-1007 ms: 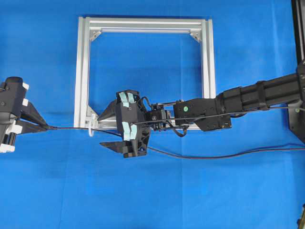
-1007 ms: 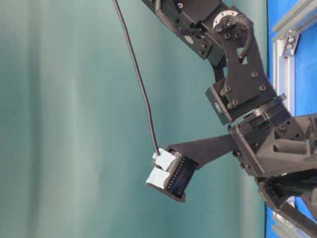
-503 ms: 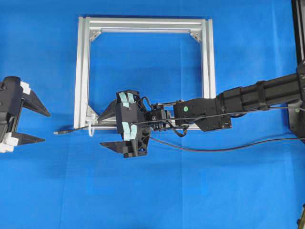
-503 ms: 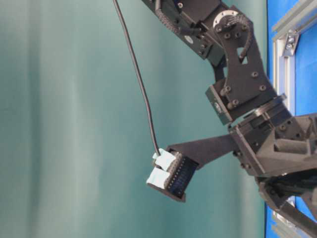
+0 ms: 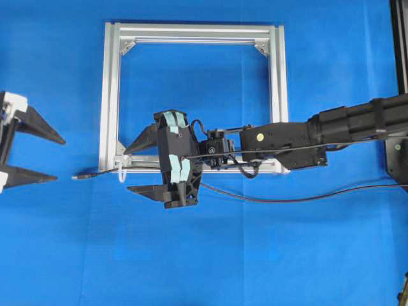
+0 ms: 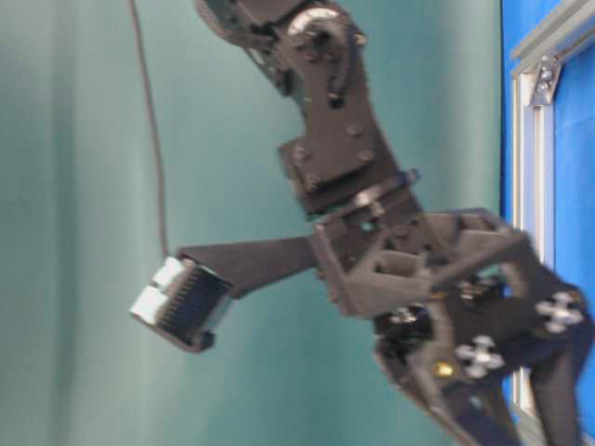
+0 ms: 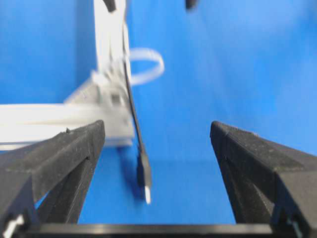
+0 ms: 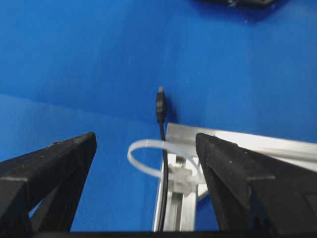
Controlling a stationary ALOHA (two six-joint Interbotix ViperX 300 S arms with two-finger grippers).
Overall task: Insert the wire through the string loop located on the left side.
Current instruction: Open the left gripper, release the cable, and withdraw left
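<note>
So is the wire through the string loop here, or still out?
Through. In the right wrist view the wire passes inside the string loop, its plug tip lying past the frame.

surface: blue cloth (image 5: pixel 268 255) | on it: aluminium frame (image 5: pixel 278 95), wire (image 5: pixel 287 199)

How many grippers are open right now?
2. The left gripper hangs open at the overhead view's left edge, off the wire. The right gripper hangs open over the frame's lower left corner.
</note>
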